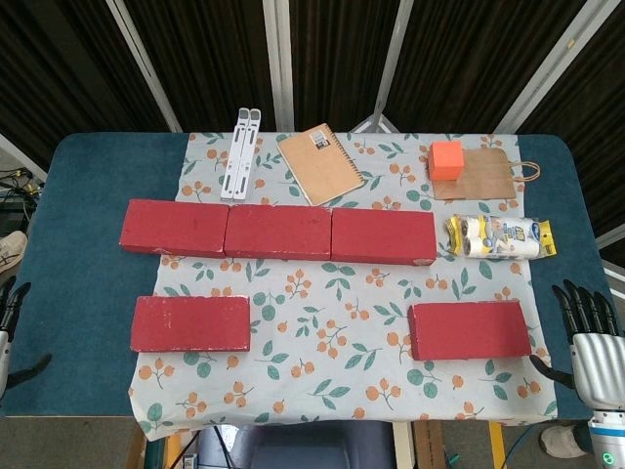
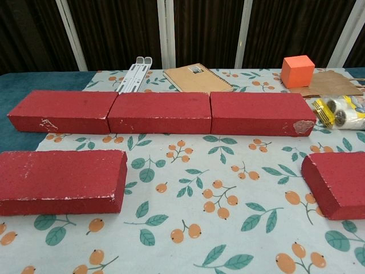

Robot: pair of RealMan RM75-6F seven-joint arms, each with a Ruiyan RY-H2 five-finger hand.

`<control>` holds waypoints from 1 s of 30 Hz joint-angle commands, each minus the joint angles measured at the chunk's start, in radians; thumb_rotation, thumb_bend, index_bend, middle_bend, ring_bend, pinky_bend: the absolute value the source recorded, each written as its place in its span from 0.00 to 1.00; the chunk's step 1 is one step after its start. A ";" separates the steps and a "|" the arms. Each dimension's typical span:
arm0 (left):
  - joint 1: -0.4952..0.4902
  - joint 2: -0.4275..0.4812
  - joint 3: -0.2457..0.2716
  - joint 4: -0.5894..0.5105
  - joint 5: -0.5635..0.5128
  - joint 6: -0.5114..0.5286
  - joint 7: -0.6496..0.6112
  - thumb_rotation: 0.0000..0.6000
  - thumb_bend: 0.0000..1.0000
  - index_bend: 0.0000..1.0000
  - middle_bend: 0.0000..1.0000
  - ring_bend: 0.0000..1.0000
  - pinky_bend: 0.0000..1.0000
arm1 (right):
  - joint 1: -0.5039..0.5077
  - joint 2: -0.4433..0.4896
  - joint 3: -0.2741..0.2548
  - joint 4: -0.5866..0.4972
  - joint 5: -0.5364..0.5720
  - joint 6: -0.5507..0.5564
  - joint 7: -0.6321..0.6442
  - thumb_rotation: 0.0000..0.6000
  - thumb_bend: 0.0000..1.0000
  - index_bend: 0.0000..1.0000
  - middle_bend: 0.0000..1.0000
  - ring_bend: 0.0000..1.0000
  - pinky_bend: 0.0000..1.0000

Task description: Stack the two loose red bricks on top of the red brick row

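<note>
Both hands sit idle at the bottom corners of the head view: the left hand (image 1: pixel 12 318) at the lower left edge and the right hand (image 1: pixel 591 337) at the lower right, each with fingers spread and holding nothing. Between them, on a floral cloth (image 1: pixel 332 303) over the blue table (image 1: pixel 78 244), the red brick row (image 1: pixel 278 233) runs across mid-frame, three bricks end to end. One loose brick (image 1: pixel 190 323) lies below the row's left end, the other loose brick (image 1: pixel 470 330) below its right end, both flat and apart from the row. Along the upper part lie a white stand (image 1: pixel 240 153), a notebook (image 1: pixel 320 164), an orange cube (image 1: pixel 447 159) on a paper bag (image 1: pixel 483 176), and packaged tape rolls (image 1: pixel 500 237).

From the chest view, neither hand appears; the row spans the middle, with the loose bricks at lower left and lower right.
</note>
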 commanded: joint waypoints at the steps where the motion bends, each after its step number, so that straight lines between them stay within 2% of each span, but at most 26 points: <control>1: 0.000 0.000 0.000 0.003 0.000 -0.001 -0.002 1.00 0.00 0.03 0.00 0.00 0.08 | -0.001 -0.001 -0.002 -0.003 -0.003 0.001 -0.005 1.00 0.00 0.00 0.01 0.00 0.00; 12: 0.002 -0.001 0.005 -0.005 0.016 0.005 0.000 1.00 0.00 0.03 0.00 0.00 0.08 | -0.002 0.013 -0.015 -0.009 0.003 -0.022 0.018 1.00 0.00 0.00 0.01 0.00 0.00; 22: -0.015 -0.004 0.009 -0.002 0.013 -0.031 0.004 1.00 0.00 0.03 0.00 0.00 0.08 | 0.024 0.056 -0.083 -0.069 -0.044 -0.130 0.040 1.00 0.00 0.00 0.00 0.00 0.00; 26: -0.014 -0.002 0.007 -0.006 0.007 -0.032 -0.002 1.00 0.00 0.03 0.00 0.00 0.08 | 0.047 0.049 -0.102 -0.098 -0.042 -0.198 -0.028 1.00 0.00 0.00 0.00 0.00 0.00; 30: -0.015 -0.003 0.006 -0.007 0.008 -0.031 -0.003 1.00 0.00 0.03 0.00 0.00 0.08 | 0.064 0.005 -0.092 -0.125 -0.014 -0.233 -0.121 1.00 0.00 0.00 0.00 0.00 0.00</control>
